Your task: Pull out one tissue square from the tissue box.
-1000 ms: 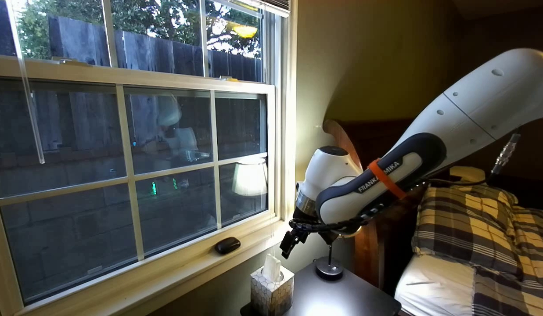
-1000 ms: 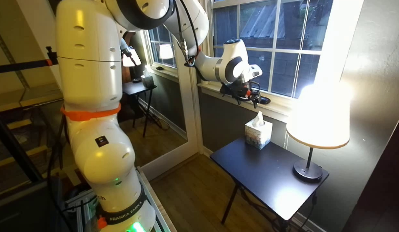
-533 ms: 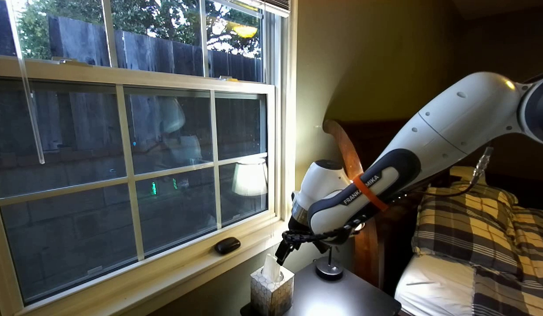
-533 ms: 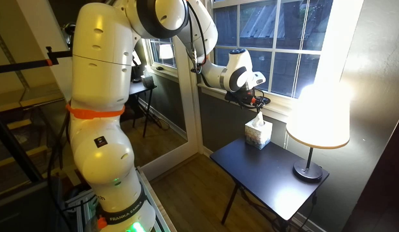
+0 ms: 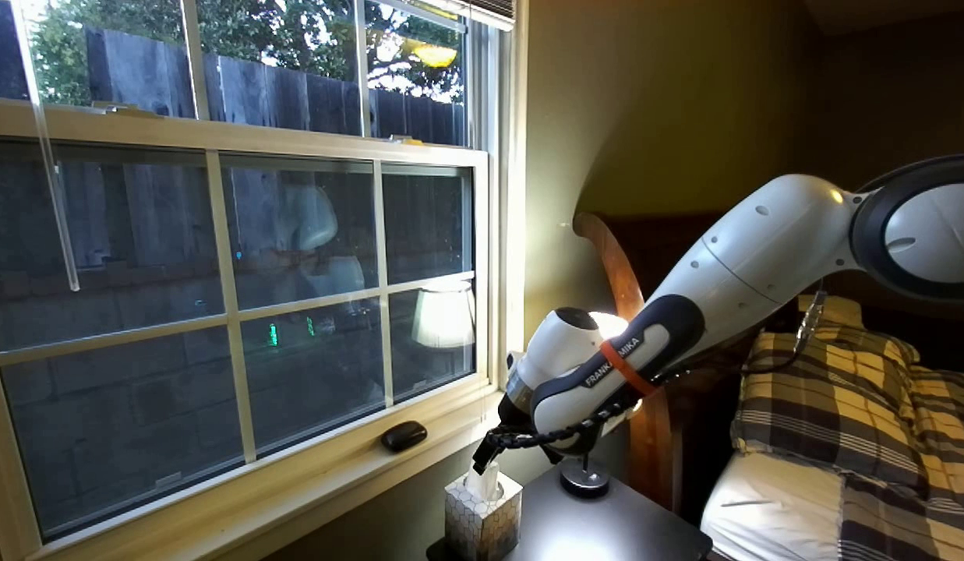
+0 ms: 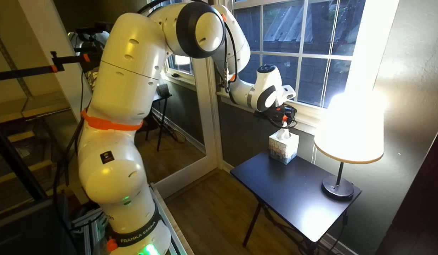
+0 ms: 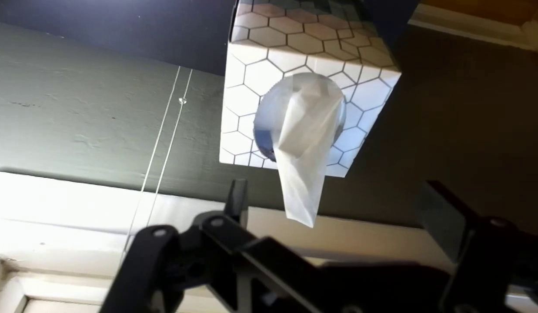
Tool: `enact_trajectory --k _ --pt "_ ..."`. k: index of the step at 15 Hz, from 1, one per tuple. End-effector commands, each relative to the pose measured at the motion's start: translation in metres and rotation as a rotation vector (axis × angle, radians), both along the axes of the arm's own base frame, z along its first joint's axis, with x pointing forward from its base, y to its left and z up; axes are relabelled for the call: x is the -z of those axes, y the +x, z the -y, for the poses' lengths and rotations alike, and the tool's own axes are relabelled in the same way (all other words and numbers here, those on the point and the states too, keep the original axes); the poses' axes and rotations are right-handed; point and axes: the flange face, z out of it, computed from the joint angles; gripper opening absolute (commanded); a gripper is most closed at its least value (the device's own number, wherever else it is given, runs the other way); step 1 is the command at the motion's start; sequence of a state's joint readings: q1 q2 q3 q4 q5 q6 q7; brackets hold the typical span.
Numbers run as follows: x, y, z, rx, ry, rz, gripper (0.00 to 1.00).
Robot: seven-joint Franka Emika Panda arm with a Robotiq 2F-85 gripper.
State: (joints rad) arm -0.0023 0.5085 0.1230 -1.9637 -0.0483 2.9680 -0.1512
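The tissue box is a pale cube with a hexagon pattern, standing at the table's window-side end; it also shows in an exterior view and in the wrist view. The white tissue square sticks up from its round opening. It also shows in both exterior views, its tip partly hidden by my gripper. My gripper is open and empty above the box. In the wrist view the tissue tip hangs between the two spread fingers, nearer the left finger, touching neither.
The dark table also holds a lit white-shaded lamp. The window sill runs close behind the box, with a black object on it. Thin blind cords hang near the box. A bed stands beyond the table.
My arm has moved down and forward. The gripper has come from above and beside the box to right at the tissue tip. The box and tissue have not moved.
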Motion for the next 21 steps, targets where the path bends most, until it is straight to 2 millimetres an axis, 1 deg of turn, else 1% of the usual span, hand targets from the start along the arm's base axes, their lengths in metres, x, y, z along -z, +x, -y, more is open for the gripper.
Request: enact_trajectory --k 1,2,3,4,5,6,7,9,11,13,15,16,17,18,19,21 --pt "0.016 0.015 -0.001 -0.021 0.019 0.036 1.0" --pt "0.018 0.016 0.0 -0.022 0.02 0.046 0.97" --pt "0.02 0.018 0.0 -0.022 0.022 0.05 0.83" --pt "0.021 0.02 0.0 -0.023 0.021 0.054 0.78" --pt "0.023 0.02 0.001 -0.021 0.018 0.049 0.76" --pt "0.024 0.021 0.001 -0.021 0.016 0.049 0.7" --pt "0.025 0.022 0.001 -0.019 0.015 0.045 0.57" --pt "0.023 0.022 0.0 -0.017 0.005 0.045 0.41" --pt "0.019 0.022 0.002 -0.009 -0.008 0.041 0.36" --pt "0.017 0.022 0.005 -0.006 -0.022 0.043 0.27" --pt "0.016 0.023 0.008 -0.004 -0.036 0.04 0.23" --pt "0.017 0.023 0.01 -0.003 -0.042 0.038 0.11" --pt "0.016 0.023 0.011 -0.002 -0.048 0.036 0.07" --pt "0.016 0.022 0.011 -0.003 -0.052 0.035 0.05" --pt "0.015 0.022 0.011 -0.004 -0.054 0.033 0.0" --pt "0.012 0.021 0.009 -0.007 -0.052 0.029 0.0"
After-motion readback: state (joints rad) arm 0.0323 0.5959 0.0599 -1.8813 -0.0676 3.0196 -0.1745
